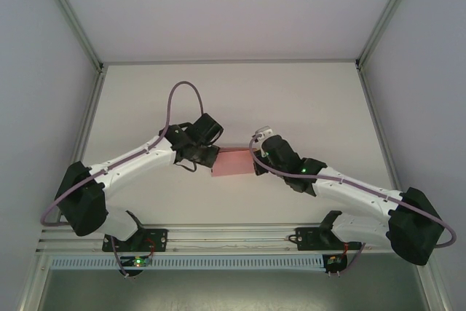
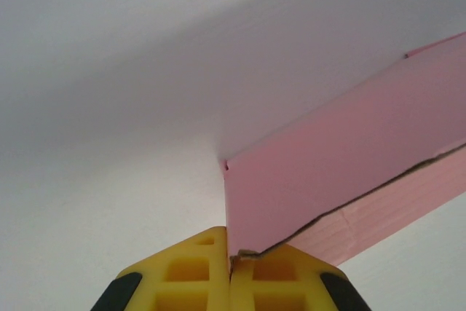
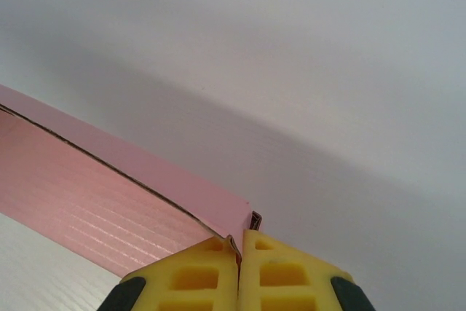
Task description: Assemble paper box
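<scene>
Two ends of a small, flat pink card box are gripped at once: the left end is pinched between the closed yellow fingers of the left tool, the right end likewise by the right tool. The box is held between the arms near the middle of the white worktop, slightly toward its near edge. At the left tool a pink panel is seen raised above a ribbed layer.
</scene>
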### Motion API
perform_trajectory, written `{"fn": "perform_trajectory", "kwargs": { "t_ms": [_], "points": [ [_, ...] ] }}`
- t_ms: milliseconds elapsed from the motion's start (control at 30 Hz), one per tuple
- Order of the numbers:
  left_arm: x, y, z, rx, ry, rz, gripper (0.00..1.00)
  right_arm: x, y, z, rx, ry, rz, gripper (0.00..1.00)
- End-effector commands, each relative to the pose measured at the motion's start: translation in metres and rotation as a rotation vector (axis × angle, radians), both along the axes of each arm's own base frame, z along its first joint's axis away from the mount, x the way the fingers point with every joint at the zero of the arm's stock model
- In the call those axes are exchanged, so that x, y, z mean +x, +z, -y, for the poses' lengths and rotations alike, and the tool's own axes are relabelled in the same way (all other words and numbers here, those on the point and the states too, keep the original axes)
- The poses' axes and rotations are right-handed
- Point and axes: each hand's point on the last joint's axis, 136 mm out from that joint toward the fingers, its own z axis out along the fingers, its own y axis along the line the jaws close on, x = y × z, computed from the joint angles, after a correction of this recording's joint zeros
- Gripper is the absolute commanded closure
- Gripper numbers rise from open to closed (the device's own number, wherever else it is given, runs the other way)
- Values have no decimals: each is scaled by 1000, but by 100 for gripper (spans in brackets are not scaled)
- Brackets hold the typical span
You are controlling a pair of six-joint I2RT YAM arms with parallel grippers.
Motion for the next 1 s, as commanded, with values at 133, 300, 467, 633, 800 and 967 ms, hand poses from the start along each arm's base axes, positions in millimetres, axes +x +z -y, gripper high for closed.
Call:
{"fn": "perform_trajectory", "kwargs": {
  "t_ms": [133,300,467,633,800,967],
  "points": [
    [1,40,25,-344,120,-160,100,-12,-14,-1,-84,37,-27,100],
    [0,47,30,-388,131,-197,100,-14,-13,-1,-81,39,-21,100],
    [3,22,11,-254,143,-171,100,-15,-13,-1,-70,41,-18,100],
    [4,-4,12,-237,156,-186,100,-15,-15,-1,-64,32,-23,100],
    [0,-20,9,-205,185,-174,100,-16,-15,-1,-51,24,-11,100],
    [-12,-33,-3,-97,183,-93,100,-18,-17,-4,-28,29,-8,100]
  ]
}}
